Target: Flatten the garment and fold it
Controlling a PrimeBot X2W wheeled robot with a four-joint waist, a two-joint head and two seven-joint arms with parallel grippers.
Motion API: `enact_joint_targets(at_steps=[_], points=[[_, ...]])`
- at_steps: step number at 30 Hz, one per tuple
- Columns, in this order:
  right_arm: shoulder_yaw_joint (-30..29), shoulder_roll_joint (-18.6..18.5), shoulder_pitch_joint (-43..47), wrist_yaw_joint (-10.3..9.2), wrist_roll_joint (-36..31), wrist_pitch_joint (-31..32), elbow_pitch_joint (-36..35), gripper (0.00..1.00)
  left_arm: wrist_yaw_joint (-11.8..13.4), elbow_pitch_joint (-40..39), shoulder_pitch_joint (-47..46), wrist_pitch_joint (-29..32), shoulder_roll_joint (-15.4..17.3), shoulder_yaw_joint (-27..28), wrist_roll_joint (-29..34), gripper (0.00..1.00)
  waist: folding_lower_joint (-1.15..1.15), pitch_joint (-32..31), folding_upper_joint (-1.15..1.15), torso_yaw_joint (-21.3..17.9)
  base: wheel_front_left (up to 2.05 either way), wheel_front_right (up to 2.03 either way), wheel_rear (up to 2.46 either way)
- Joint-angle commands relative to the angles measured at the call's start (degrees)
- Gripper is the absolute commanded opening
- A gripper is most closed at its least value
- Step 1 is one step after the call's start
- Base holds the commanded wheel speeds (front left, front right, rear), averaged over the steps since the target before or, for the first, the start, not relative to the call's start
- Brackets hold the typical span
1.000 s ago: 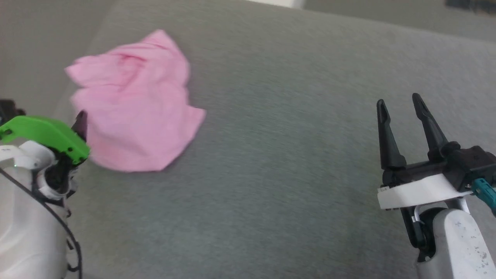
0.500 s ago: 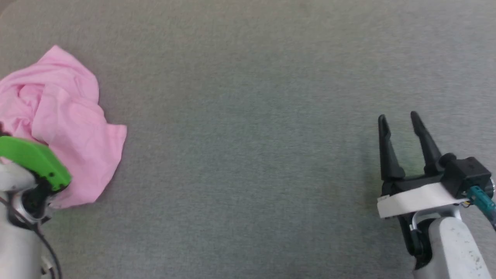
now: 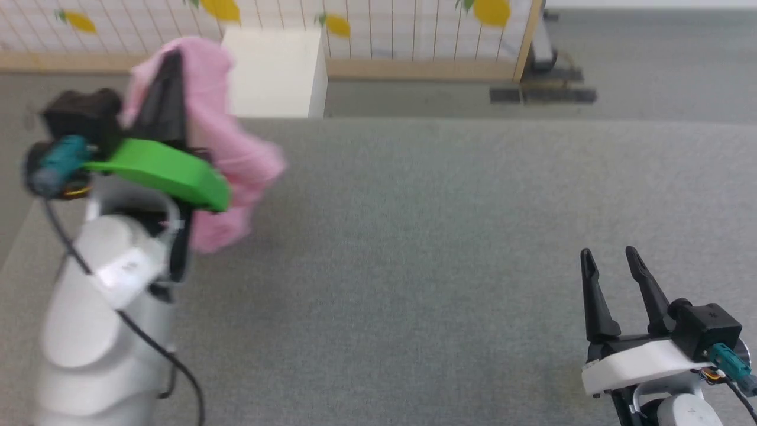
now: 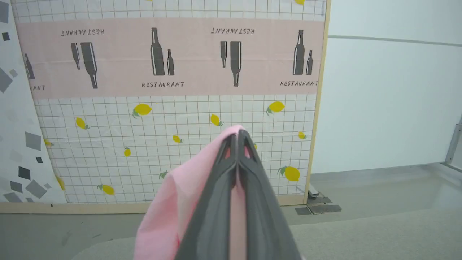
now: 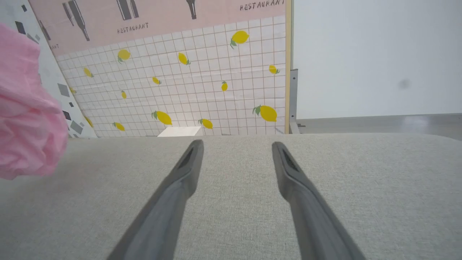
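Garment (image 3: 239,163), pink, held up above the grey cloth-covered surface (image 3: 414,266) by the left gripper (image 3: 171,68).

Head view: the left gripper is raised over the surface's left side, near the far edge, fingers pointing up. Fabric drapes over the tips and hangs down past the green bracket (image 3: 165,171) on the wrist. Fabric is blurred, so cannot tell whether the lowest fold touches the surface.

Left wrist view: jaws pressed fully together, w/ a thin layer of garment (image 4: 166,213) pinched betw. them at the left gripper (image 4: 238,136) tips. The rest falls to the lower left.

Right gripper (image 3: 609,254) sits near the surface's near right corner, well apart from the garment, fingers pointing toward the far edge.

Right wrist view: jaws spread wide and empty, the right gripper (image 5: 237,145) well above bare surface (image 5: 361,180). Garment (image 5: 25,119) is bunched at that view's left edge.

Bkgd:
- screen (image 4: 180,119) w/ grid-and-lemon print and a pink band of bottles marked RESTAURANT
- white box (image 3: 275,71) beyond the far edge
- grey floor (image 3: 621,59)
- pale wall (image 4: 389,101)
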Motion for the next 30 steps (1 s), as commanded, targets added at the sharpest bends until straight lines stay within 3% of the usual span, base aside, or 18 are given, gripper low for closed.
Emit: enact_joint_targets(at_steps=[1,8,13,18,24,25,26,30], points=[[0.07,-0.03,0.58,-0.09,0.3,0.09,-0.53,1.0,-0.32,-0.76,-1.25,-1.22,-1.43,-1.14,0.67,0.0,0.0,-5.34,-0.01,-3.41,0.0,0.0,0.0],[0.67,-0.03,1.13,-0.09,0.08,1.14,-1.6,1.0,-2.42,-0.85,-3.26,-3.15,-9.51,-9.27,0.71,0.0,0.0,-5.31,-0.01,-10.14,0.0,0.0,0.0],[1.22,-0.03,1.2,-0.09,-0.03,1.73,-2.14,1.0,-4.37,4.46,-2.53,-1.08,-12.66,-15.22,-0.34,0.0,0.0,-4.34,-0.01,-14.2,0.0,0.0,0.0],[1.71,-0.03,1.08,-0.09,0.15,1.88,-2.29,1.0,-5.59,15.16,1.62,9.32,-13.83,-22.22,-2.78,0.0,0.0,-3.27,-0.01,-17.14,0.0,0.0,0.0],[1.72,-0.03,1.48,-0.09,0.02,2.18,-2.21,1.0,-6.71,26.29,6.51,28.86,-14.07,-27.81,-7.42,0.0,0.0,-2.51,-0.01,-17.76,0.0,0.0,0.0],[1.71,-0.03,1.55,-0.09,-0.03,2.26,-2.2,1.0,-6.73,26.88,6.94,30.96,-14.01,-28.25,-7.84,0.35,0.0,-2.44,-0.01,-17.57,0.0,0.0,0.0],[1.71,-0.03,1.67,-0.09,-0.07,2.35,-2.19,1.0,-6.48,26.91,7.37,32.08,-14.02,-28.02,-8.61,1.0,0.0,-2.39,-0.01,-17.2,0.0,0.0,0.0],[1.81,-0.03,1.97,-0.09,-0.08,2.62,-2.39,1.0,-5.1,23.52,8.49,27.49,-14.06,-25.73,-9.8,1.0,0.0,-2.6,-0.01,-15.26,0.0,0.0,0.0]])
